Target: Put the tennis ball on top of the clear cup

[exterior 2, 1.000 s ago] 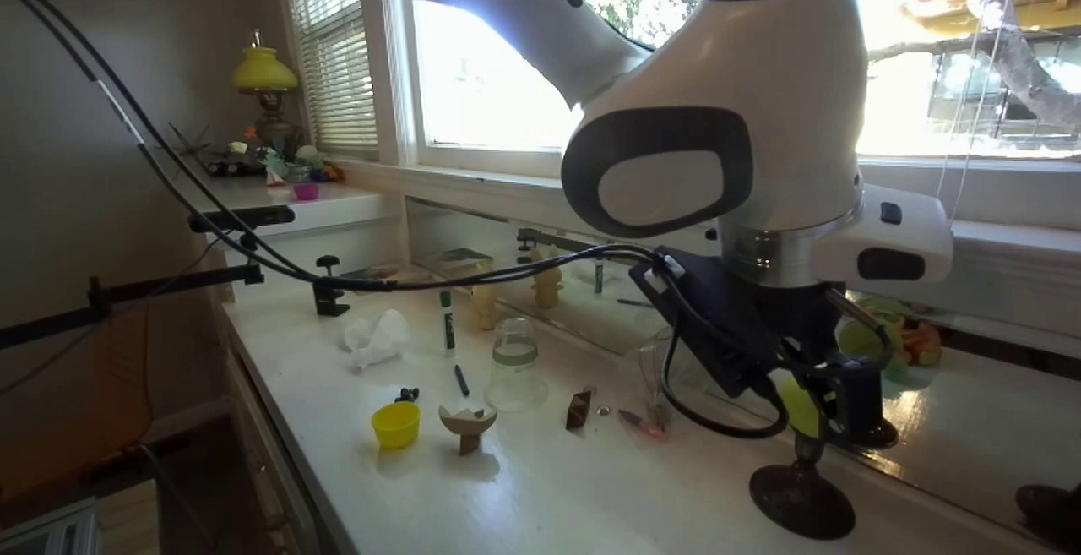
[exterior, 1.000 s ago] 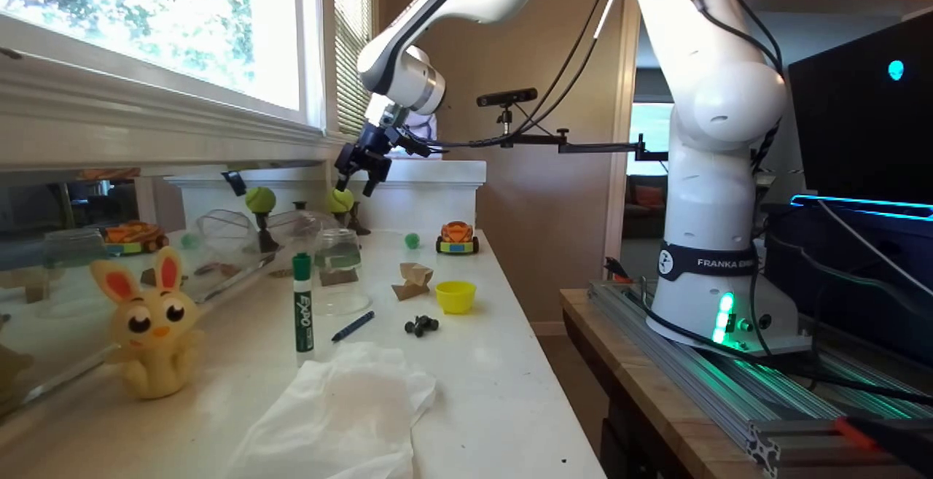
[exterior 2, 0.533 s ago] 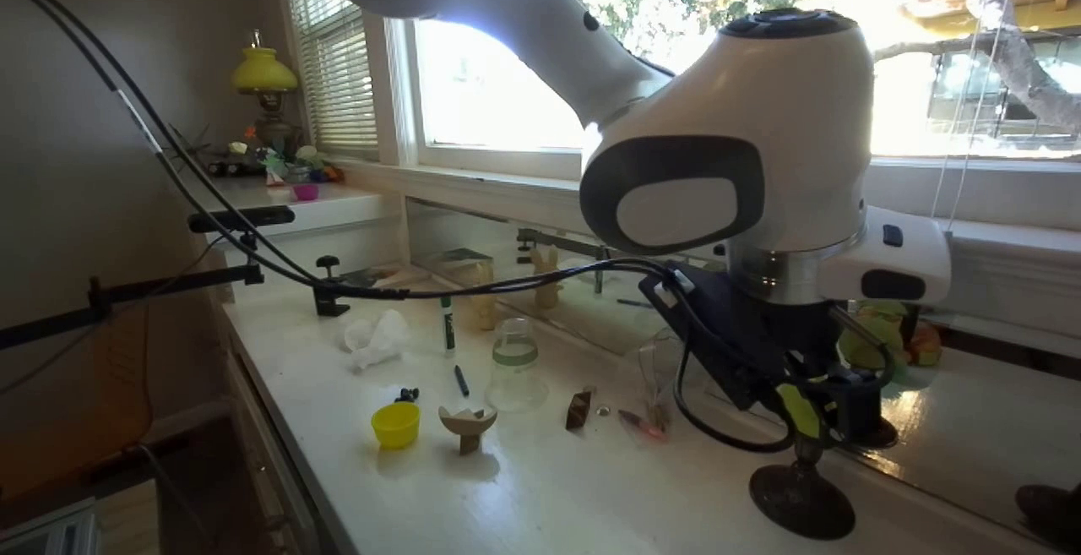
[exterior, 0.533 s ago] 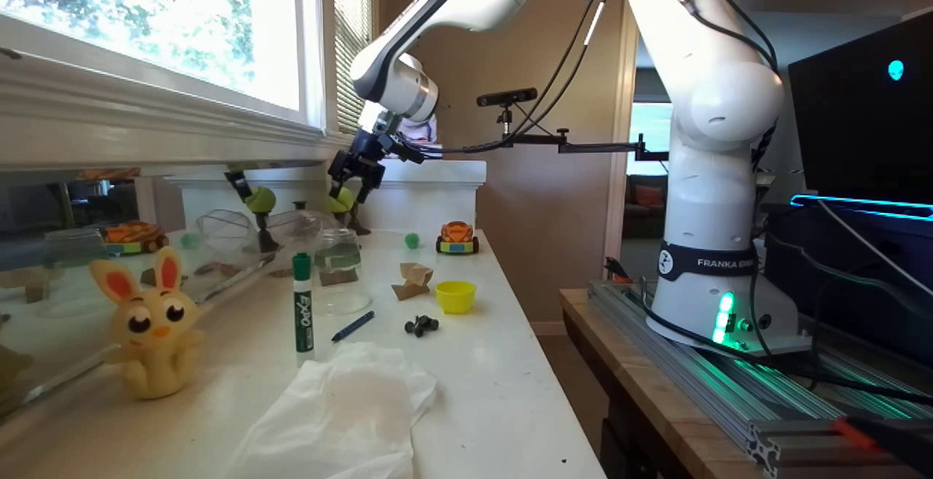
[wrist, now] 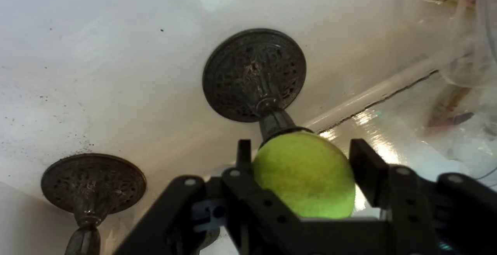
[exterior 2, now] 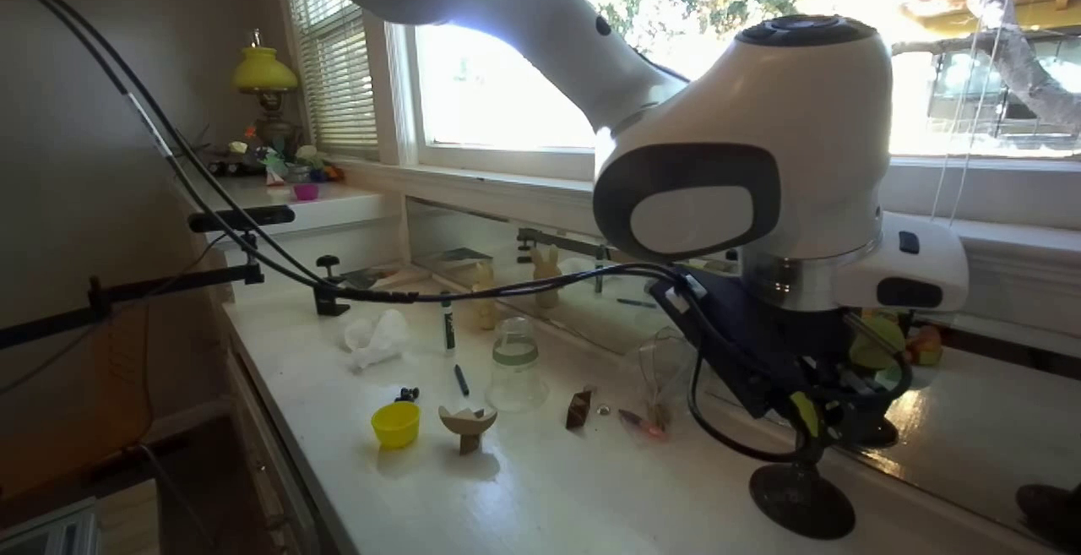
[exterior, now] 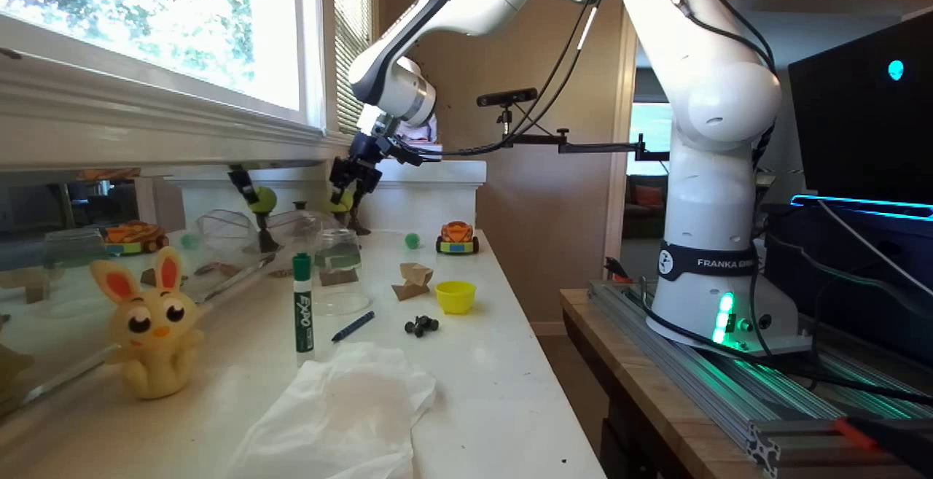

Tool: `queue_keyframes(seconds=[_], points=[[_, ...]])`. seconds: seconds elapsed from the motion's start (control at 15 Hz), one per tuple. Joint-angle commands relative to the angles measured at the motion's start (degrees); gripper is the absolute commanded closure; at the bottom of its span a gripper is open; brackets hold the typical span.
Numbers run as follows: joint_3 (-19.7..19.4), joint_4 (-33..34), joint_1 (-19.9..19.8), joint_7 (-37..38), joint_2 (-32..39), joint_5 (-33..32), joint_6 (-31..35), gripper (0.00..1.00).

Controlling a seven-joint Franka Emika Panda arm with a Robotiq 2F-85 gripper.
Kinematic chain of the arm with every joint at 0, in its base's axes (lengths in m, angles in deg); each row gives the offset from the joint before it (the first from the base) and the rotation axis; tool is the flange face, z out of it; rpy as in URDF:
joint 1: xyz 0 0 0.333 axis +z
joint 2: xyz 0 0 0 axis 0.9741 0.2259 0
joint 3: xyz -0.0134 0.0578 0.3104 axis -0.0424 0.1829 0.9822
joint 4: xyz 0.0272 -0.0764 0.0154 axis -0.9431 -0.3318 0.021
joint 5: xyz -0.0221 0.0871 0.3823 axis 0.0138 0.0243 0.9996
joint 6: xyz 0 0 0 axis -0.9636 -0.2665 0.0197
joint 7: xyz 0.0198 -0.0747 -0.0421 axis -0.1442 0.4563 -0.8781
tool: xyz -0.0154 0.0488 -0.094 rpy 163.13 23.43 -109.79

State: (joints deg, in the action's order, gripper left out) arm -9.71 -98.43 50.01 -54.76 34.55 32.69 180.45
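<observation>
End effector narrow, at ball width — closing on the tennis ball, fingers at opposite sides, tilted over it in an exterior view. Ball is round, so every axis is equal. It sits between the fingertips, at the top of an upright dark candlestick. Clear cup stands well apart on the counter, long axis vertical, outline faint. Counts, ignoring reflections in the mirror: 1 tennis ball, 1 clear cup, at least 2 candlesticks (wrist view). Farther out, in an exterior view — 1 yellow bowl, 1 orange toy car, 1 small green pompom, 1 green-capped marker standing upright, 1 rabbit toy, 1 crumpled white sheet.
</observation>
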Motion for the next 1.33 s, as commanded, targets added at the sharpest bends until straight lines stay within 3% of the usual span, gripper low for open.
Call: queue_keyframes(seconds=[0.0,0.87,1.27], points=[[1.32,1.91,-1.62,-1.89,1.09,1.61,-0.66,0.61],[1.37,1.50,-1.59,-1.79,-0.04,0.66,-0.33,0.62],[-0.34,-2.31,0.26,0.51,-5.98,-2.24,-2.34,0.62]])
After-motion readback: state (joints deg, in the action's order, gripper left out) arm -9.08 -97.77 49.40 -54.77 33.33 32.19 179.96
